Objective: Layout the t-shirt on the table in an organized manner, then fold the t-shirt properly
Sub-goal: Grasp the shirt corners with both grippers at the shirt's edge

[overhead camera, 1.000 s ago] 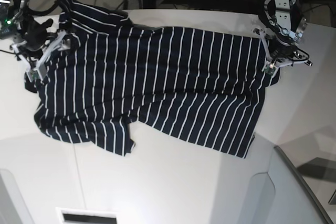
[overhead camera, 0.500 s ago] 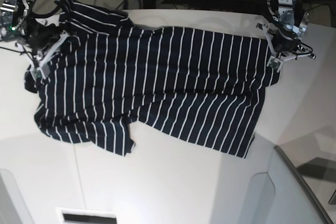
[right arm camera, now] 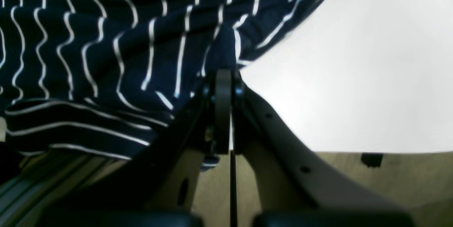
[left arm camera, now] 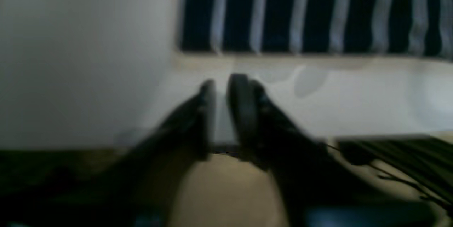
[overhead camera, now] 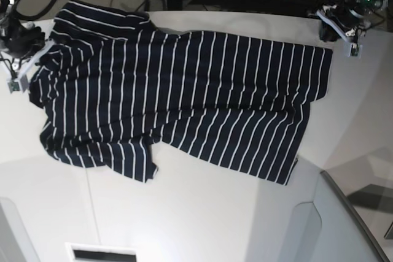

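**Shirt nearly spread, no fold begun**

You have the t-shirt (overhead camera: pixel 184 96) lying across the middle of the table (overhead camera: pixel 202 213), opened out to most of its width but not yet tidy. One sleeve at the lower left is doubled under and lumpy, the hem along the lower edge runs crooked, and the far-left end of the cloth sits bunched at the table's edge. So your layout step is close to done but wants more smoothing — and the folding itself has not started; no part of the body is laid over another in a deliberate crease.

Your right gripper (right arm camera: pixel 223 78) is pinched fully together on a tuck of striped cloth at the shirt's edge; the wrist view shows the fabric gathered right into the closed tips, with bare table beside it. In the base view it sits at the left end of the shirt (overhead camera: pixel 21 69).

Your left gripper (left arm camera: pixel 226 89) is clear of the shirt. The wrist view is blurred, so take this with some caution, but the jaws look slightly parted with a narrow gap and nothing between them — the shirt's straight edge lies beyond the tips, apart from them. In the base view it hangs off the shirt's far right corner (overhead camera: pixel 344 29).
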Available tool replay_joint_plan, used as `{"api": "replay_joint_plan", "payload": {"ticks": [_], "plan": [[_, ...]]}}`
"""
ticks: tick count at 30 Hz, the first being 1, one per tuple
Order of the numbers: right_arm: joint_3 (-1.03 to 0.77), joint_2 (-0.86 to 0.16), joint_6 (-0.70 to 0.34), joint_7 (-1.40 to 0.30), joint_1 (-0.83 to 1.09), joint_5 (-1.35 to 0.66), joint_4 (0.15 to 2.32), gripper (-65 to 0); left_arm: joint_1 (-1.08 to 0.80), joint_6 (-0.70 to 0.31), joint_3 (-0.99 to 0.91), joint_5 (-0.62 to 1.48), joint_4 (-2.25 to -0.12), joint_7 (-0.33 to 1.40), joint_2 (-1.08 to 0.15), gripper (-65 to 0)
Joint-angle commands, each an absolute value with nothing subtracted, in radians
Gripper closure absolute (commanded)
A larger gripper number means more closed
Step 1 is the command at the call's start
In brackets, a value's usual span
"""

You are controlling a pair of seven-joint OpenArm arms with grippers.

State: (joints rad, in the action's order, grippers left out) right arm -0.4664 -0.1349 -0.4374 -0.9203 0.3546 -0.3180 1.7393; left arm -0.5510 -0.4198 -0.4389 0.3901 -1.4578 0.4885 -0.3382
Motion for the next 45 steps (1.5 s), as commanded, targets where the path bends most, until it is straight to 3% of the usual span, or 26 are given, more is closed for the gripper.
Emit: {"api": "replay_joint_plan", "payload": {"ticks": [1, 5, 10, 19, 37, 45], "plan": [[-0.476, -0.15, -0.44, -0.915, 0.354, -0.328, 1.756, 0.0, -0.555, -0.42, -0.447, 0.43, -1.48, 0.466, -0.354, -23.7], [-0.47, -0.15, -0.44, -0.912, 0.358, -0.328, 1.756, 0.0, -0.556, -0.42, -0.447, 0.493, -1.483, 0.464, -0.329, -39.0], [-0.47, -0.15, -0.44, -0.911, 0.358, -0.328, 1.756, 0.0, -0.529, -0.42, -0.449, 0.504, -1.481, 0.464, -0.291, -47.4], [-0.47, -0.151, -0.44, -0.911, 0.36, -0.328, 1.756, 0.0, -0.472, -0.42, -0.697, 0.495, -1.446, 0.47, -0.157, -48.1], [-0.475, -0.151, -0.44, -0.911, 0.358, -0.325, 1.756, 0.0, -0.335, -0.42, -0.694, 0.495, -1.248, 0.466, -0.176, -47.2], [-0.47, -0.151, -0.44, -0.911, 0.355, -0.325, 1.756, 0.0, -0.325, -0.42, -0.599, 0.495, -1.241, 0.466, -0.173, -46.9]]}}
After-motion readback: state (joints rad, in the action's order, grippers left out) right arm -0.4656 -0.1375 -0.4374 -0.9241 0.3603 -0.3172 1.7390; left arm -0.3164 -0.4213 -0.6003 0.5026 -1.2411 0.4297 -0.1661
